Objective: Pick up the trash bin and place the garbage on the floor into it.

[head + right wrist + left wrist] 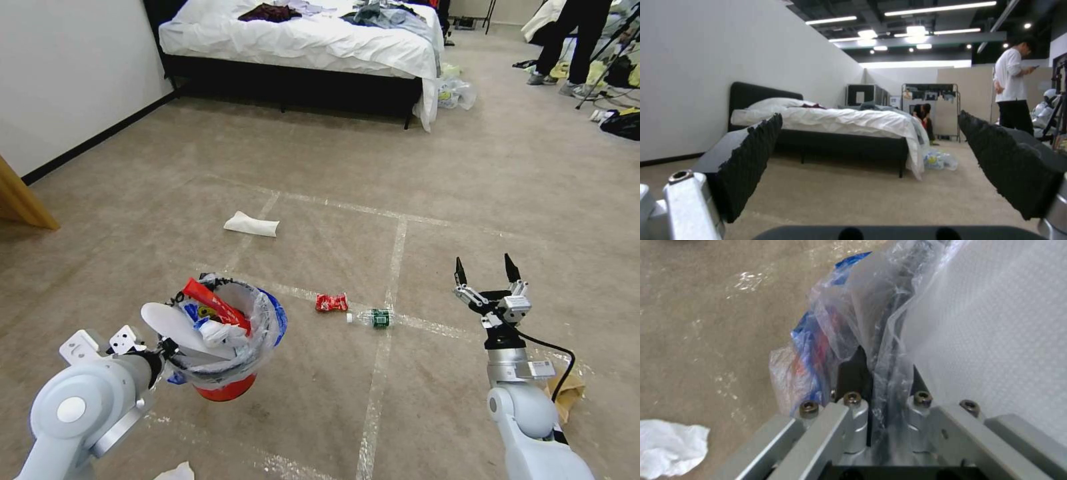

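The left pincer (162,348) is closed on the rim and plastic liner of the trash bin (230,340); in the left wrist view the fingers (853,373) pinch the clear bag tightly. The bin hangs from this pincer just above the floor (467,187) and already holds a white slipper, a red wrapper and some paper.

The right pincer (487,275) is open, with its two jaws spread wide, and it holds nothing. It points forward over the carpet, far to the right of the bin.

Between the two pincers, nearer to the bin, lie one red snack wrapper (331,303) and one small bottle (373,318) with a green label, just beside each other on a tape line. Further ahead of the left pincer lies one white paper piece (251,225). One crumpled white paper (669,445) lies close under the left arm, and one brown piece (567,390) lies beside the right arm. So five pieces of the garbage seem to remain on the floor.

The step in hand is probably to pick the wrapper or the bottle. To do it well, the right pincer should come down vertically over one item only, with the jaws on both sides of it, and the left arm should keep the bin level so nothing falls out.
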Motion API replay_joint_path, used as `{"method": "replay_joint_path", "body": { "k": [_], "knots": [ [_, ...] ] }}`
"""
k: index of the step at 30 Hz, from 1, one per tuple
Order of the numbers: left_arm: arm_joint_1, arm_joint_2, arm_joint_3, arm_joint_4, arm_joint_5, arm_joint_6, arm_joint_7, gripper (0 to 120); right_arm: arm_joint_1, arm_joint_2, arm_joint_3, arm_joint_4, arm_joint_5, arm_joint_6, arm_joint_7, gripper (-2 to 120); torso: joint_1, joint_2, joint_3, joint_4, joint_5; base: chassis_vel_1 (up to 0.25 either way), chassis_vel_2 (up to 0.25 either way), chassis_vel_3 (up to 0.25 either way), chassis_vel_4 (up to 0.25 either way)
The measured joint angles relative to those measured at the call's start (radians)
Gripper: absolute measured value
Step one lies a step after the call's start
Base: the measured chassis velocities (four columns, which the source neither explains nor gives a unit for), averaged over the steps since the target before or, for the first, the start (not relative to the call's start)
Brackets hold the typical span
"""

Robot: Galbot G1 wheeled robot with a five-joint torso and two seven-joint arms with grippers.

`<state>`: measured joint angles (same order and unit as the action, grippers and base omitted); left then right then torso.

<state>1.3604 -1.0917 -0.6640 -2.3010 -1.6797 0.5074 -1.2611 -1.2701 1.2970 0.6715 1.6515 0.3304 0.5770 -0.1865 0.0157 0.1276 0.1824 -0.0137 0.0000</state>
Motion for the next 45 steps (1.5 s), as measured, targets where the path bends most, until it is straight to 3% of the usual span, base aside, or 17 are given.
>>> {"method": "replay_joint_path", "body": {
  "k": [25, 45],
  "knots": [
    [-0.041, 0.000, 0.025, 0.034, -0.003, -0.005, 0.000, 4, 0.041, -0.007, -0.019, -0.036, 0.006, -0.002, -0.001, 100, 0.000, 0.000, 0.000, 0.0001, -0.0001, -0.087, 0.092, 0.089, -0.086],
    [-0.041, 0.008, 0.016, 0.036, -0.004, -0.004, 0.001, 4, 0.045, -0.003, -0.023, -0.043, 0.003, 0.001, -0.001, 100, 0.000, 0.000, 0.000, 0.0001, 0.0000, -0.093, 0.091, 0.090, -0.094]
  ]
}}
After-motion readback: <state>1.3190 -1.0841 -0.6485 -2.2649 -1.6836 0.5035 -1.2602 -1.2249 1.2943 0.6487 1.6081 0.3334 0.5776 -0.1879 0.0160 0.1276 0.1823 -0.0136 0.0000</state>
